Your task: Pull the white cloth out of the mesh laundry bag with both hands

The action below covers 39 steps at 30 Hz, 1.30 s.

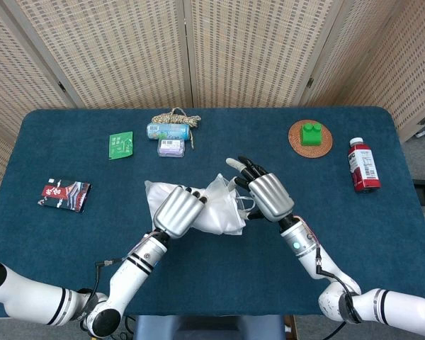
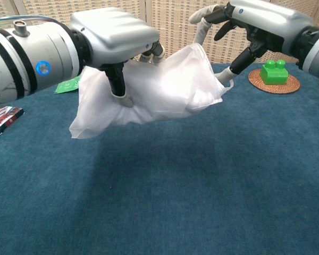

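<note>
Laundry bag hangs above the table, clamped in the left hand. The right hand, fingers apart, reaches its open end; next, I judge, pinch the cloth inside and pull.

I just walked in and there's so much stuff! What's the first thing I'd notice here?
Probably the puffy white laundry bag held up off the blue table in the middle, gripped by the left robot hand. Right beside it, the right robot hand reaches in with fingers spread at the bag's right end. Farther right, a bright green toy brick sits on a round coaster, with a red bottle next to it.
</note>
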### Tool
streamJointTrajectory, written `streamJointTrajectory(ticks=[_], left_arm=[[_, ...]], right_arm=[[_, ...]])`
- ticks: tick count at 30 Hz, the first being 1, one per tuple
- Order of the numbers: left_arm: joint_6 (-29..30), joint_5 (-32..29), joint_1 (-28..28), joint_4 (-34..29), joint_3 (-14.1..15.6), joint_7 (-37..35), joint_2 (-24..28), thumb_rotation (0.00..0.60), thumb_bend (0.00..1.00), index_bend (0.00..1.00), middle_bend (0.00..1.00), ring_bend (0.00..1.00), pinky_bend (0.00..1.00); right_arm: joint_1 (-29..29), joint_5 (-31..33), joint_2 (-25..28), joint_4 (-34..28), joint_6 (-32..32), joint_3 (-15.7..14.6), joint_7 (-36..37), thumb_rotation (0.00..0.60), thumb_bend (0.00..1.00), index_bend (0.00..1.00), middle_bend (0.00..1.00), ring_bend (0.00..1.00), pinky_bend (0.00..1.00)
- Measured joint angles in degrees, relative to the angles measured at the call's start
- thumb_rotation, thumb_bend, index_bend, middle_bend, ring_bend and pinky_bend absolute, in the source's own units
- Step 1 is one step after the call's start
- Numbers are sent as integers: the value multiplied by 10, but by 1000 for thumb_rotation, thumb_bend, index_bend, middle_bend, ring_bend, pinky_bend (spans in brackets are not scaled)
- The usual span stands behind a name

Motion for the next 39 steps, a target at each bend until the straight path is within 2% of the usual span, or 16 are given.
streamJointTrajectory(ticks=[19, 24, 33, 39], left_arm=[[-2, -2, 9, 3, -2, -3, 3, 600, 30, 457, 556, 590, 706], [-6, -7, 12, 2, -6, -15, 5, 600, 29, 457, 555, 590, 706], [-24, -28, 15, -1, -16, -42, 11, 600, 29, 457, 556, 590, 706], [-29, -31, 15, -3, -19, -52, 13, 600, 29, 457, 556, 590, 706]], right_arm=[[21, 5, -22, 8, -8, -14, 7, 600, 0, 433, 87, 20, 204], [20, 6, -25, 10, -3, -18, 11, 600, 10, 487, 87, 20, 203], [18, 8, -31, 19, 2, -22, 17, 600, 12, 518, 87, 20, 204], [30, 16, -37, 27, -12, -20, 15, 600, 72, 518, 87, 20, 203]])
